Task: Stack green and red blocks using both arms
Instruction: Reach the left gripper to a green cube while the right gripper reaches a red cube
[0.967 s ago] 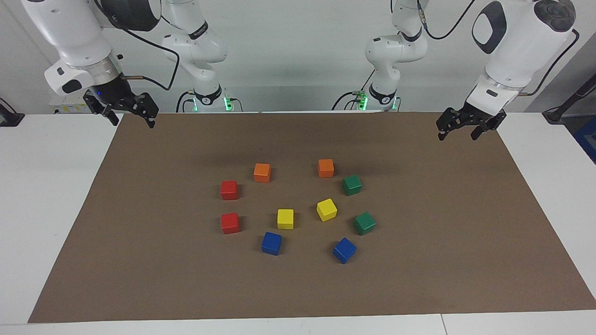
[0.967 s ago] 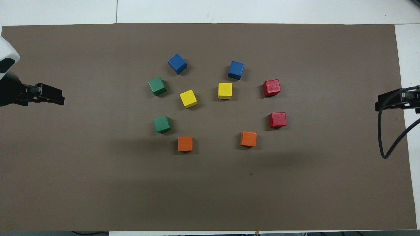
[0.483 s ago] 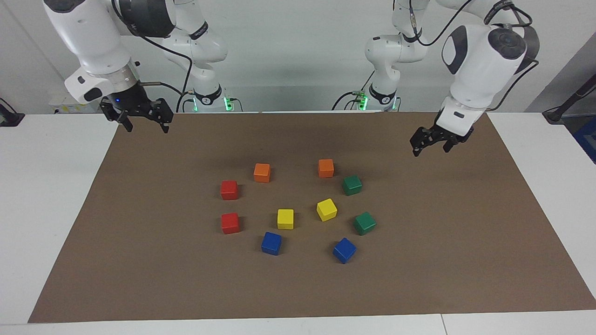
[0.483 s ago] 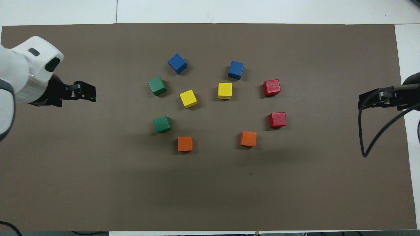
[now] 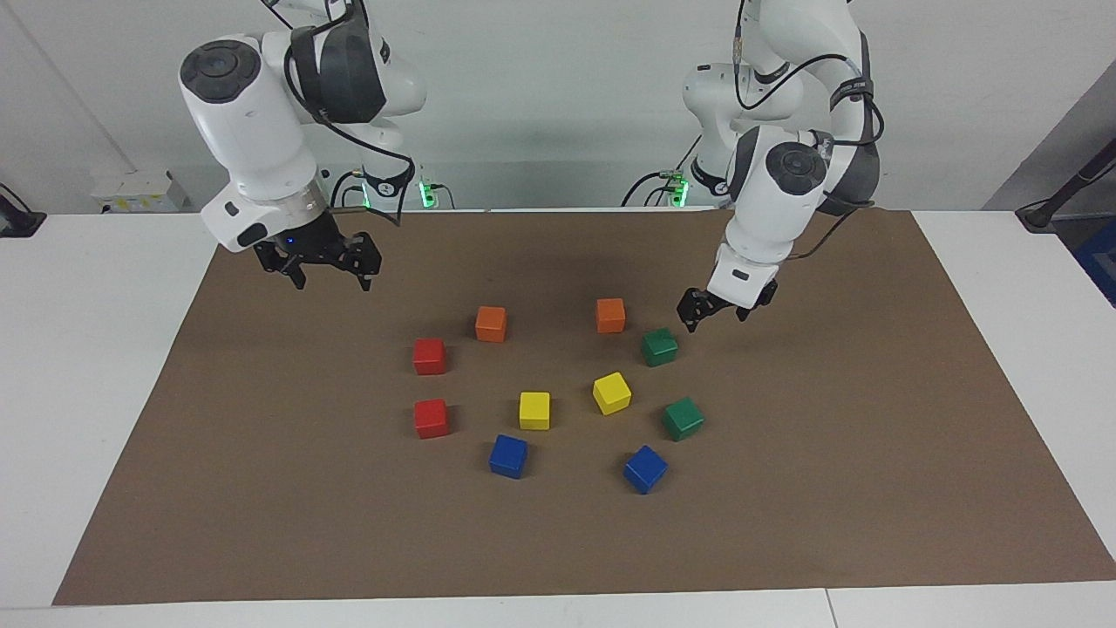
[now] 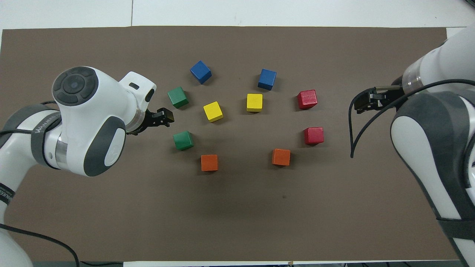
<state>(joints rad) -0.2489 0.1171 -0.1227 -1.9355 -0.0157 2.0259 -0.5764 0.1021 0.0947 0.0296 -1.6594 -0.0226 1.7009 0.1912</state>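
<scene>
Four cubes are mine to stack, all one size, plain and square-edged with no long side to speak of. The two greens are dark: the nearer green block (image 5: 659, 346) sits turned a little off square to the mat's edges, just beside an orange cube (image 5: 610, 315), and the farther green block (image 5: 682, 418) is skewed about as much, with a blue cube (image 5: 645, 468) near it. Both lie toward my left arm's end of the cluster. The two reds are bright and sit almost square to the mat: the nearer red block (image 5: 429, 356) and the farther red block (image 5: 431, 418), one straight out from the other, toward my right arm's end. All four rest flat on the brown mat (image 5: 828, 453) that covers the counter (image 5: 78, 349), each apart from its neighbours, none stacked.

My left hand (image 5: 715, 311) hangs well above the mat just beside the nearer green block, fingers apart and pointing down, holding nothing and touching nothing. From overhead it sits between the two greens. My right hand (image 5: 331, 272) hovers over bare mat, well apart from the reds, fingers spread wide and empty.
</scene>
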